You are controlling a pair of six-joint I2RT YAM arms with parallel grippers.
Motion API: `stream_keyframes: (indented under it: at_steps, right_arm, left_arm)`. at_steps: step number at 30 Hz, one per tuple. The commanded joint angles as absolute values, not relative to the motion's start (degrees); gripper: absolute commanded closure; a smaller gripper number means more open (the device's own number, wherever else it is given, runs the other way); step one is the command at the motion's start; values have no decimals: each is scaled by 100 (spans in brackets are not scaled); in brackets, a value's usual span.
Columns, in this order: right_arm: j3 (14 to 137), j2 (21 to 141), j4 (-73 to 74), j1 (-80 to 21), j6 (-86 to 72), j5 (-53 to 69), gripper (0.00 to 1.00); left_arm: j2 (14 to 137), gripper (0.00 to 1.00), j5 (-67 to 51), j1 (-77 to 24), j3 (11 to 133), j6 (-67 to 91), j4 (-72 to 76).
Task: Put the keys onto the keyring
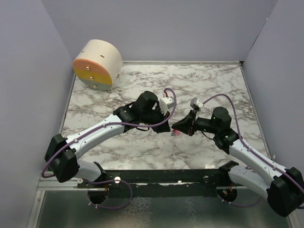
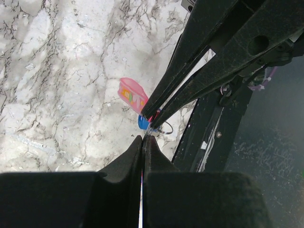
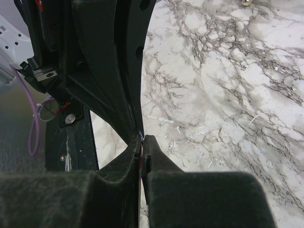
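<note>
- Left gripper (image 2: 143,138): jaws pressed tight together, reaching in from the left to the near middle of the marble table (image 1: 213,80). Its tips are right against the keyring (image 2: 142,122). I cannot tell whether they pinch it.
- Right gripper (image 2: 148,114): closed as well, meeting the left one tip to tip from the right. A red sliver shows between its fingers (image 3: 156,161).
- Key (image 2: 132,95): pink, jutting out beside the right fingertips, just beside the keyring's blue tag.
- Keyring: blue tag with a thin wire loop, sitting between the two sets of tips.
- Round drum (image 1: 97,64): beige side, orange-and-yellow face, in the far left corner.
</note>
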State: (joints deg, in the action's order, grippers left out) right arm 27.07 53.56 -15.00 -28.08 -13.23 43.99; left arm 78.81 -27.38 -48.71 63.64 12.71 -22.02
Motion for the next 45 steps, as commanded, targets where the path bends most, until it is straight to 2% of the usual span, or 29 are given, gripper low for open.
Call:
stream_keyframes:
  at_steps: [1, 3, 11, 14, 22, 25, 33, 34, 37, 38, 45]
  right_arm:
    - [2637, 5308, -1551, -2819, -1299, 4304, 99]
    - [2654, 5340, -1547, -2813, -1293, 4359, 99]
    - [2669, 5395, -1546, -2815, -1297, 4453, 85]
    - [2672, 5396, -1547, -2812, -1293, 4452, 84]
    - [2671, 5431, -1562, -2815, -1289, 4511, 85]
    - [2664, 5416, -1565, -2814, -1286, 4512, 99]
    - [2602, 5285, -1604, -2818, -1339, 4356, 99]
    - [2587, 5266, -1608, -2820, -1361, 4317, 99]
    - [2571, 5248, -1600, -2817, -1396, 4220, 99]
    - [2575, 5255, -1604, -2812, -1407, 4200, 99]
    - [2504, 5156, -1653, -2816, -1555, 3958, 99]
  left_arm:
    - [7620, 100, -2758, -4934, 6559, 1314, -1840]
    - [7625, 100, -2829, -4939, 6556, 1294, -1792]
    - [7663, 100, -2927, -4939, 6624, 1274, -1782]
    - [7652, 100, -2959, -4939, 6639, 1274, -1777]
    - [7657, 100, -2970, -4938, 6669, 1266, -1786]
    - [7676, 100, -2945, -4939, 6665, 1259, -1779]
    - [7715, 100, -2733, -4928, 6704, 1296, -1774]
    - [7707, 99, -2705, -4932, 6696, 1307, -1765]
    - [7633, 83, -2666, -4929, 6644, 1318, -1663]
    - [7591, 80, -2658, -4932, 6605, 1318, -1605]
    - [7229, 72, -2400, -4931, 6309, 1355, -1180]
